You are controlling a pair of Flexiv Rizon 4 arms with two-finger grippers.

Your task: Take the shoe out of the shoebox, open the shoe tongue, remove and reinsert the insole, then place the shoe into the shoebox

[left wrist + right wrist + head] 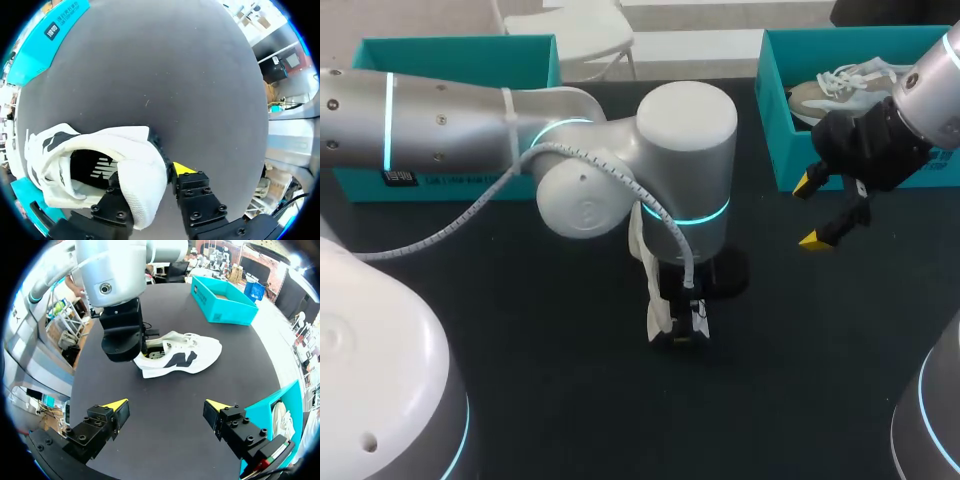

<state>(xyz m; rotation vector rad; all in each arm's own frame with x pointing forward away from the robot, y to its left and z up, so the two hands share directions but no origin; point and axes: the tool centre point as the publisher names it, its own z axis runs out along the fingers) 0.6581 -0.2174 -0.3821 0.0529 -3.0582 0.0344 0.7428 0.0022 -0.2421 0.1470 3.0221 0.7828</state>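
The black table (800,380) bears a white shoe (182,357) near its middle; an open teal shoebox (460,60) stands well apart from the shoe, far and to its left in the head view; a second teal shoebox (780,120) stands far and to the shoe's right.

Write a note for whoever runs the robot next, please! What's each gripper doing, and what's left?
Left gripper: shut on the heel of the white mesh sneaker, lying on the black table.
Right gripper: open, empty, near the teal cardboard shoebox holding a second pale shoe.
Done: sneaker out of its box.
Left: dark insole sits inside; whether it was removed is unclear. Finally, box the sneaker.
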